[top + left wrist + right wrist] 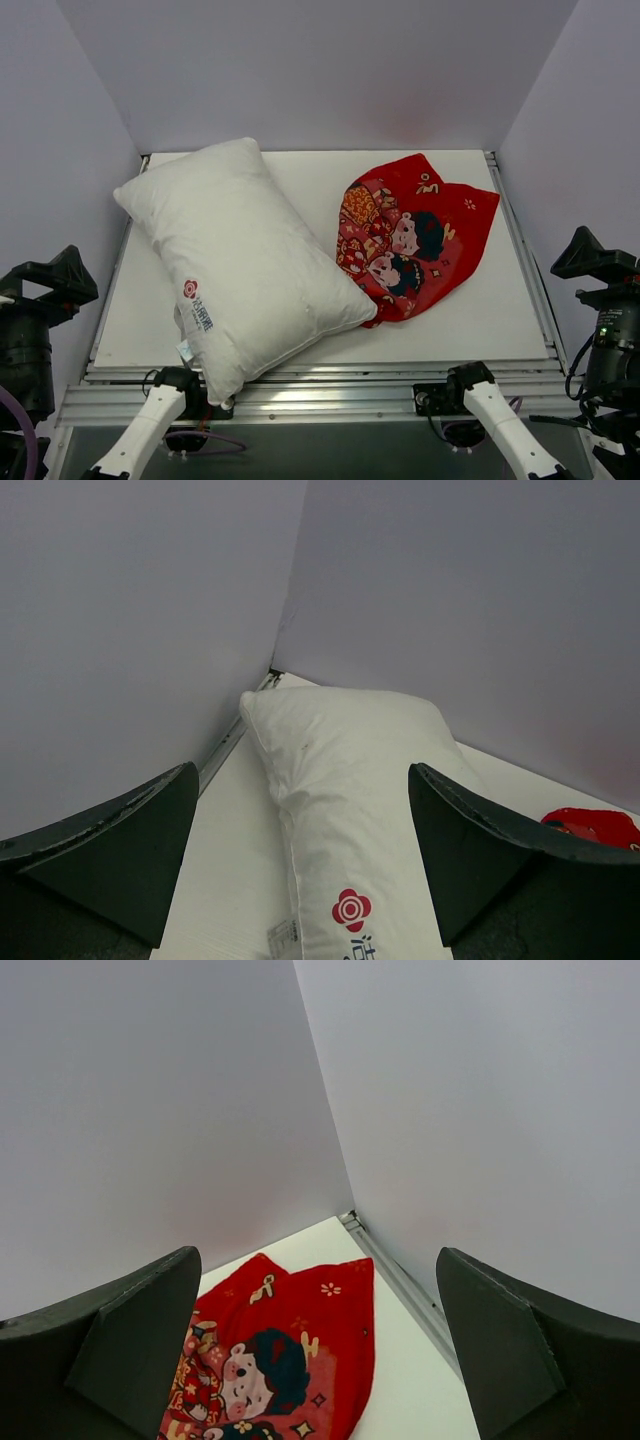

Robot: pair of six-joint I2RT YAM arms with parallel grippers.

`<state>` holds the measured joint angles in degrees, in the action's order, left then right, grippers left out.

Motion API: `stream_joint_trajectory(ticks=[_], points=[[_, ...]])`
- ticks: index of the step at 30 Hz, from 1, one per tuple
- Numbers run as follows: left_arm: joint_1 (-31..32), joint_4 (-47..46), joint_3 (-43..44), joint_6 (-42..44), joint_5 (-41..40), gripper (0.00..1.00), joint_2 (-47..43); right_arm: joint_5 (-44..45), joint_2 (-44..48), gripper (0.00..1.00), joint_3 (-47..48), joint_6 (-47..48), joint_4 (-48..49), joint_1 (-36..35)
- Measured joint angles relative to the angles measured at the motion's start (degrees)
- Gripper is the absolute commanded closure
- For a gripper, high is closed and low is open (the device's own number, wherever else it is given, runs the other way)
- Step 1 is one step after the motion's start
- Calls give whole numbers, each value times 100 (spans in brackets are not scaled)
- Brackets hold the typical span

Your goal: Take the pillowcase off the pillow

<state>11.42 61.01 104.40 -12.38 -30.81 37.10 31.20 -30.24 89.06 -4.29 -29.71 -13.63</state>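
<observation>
The white pillow lies bare and diagonal on the left half of the table, its red logo near the front corner. The red pillowcase lies crumpled and flat to its right, cartoon children facing up, its lower left edge against the pillow. My left gripper is open and empty, held high at the table's left side, looking at the pillow. My right gripper is open and empty, high at the right side, looking at the pillowcase. A bit of the pillowcase shows in the left wrist view.
The white table has grey walls on three sides and an aluminium rail along the front. My black grippers are at the far left and far right. A metal rail runs along the right wall.
</observation>
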Motion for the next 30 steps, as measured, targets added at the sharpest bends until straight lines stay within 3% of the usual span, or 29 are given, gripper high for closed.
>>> stream_joint_trajectory(ticks=[22, 30], points=[[61, -195, -686, -13, -37, 6, -122, -258, -63, 0, -654, -326, 107, -15], [61, -603, -1845, -269, 437, 6, -83, -1233, -1069, 0, -1847, -1331, 428, -31]])
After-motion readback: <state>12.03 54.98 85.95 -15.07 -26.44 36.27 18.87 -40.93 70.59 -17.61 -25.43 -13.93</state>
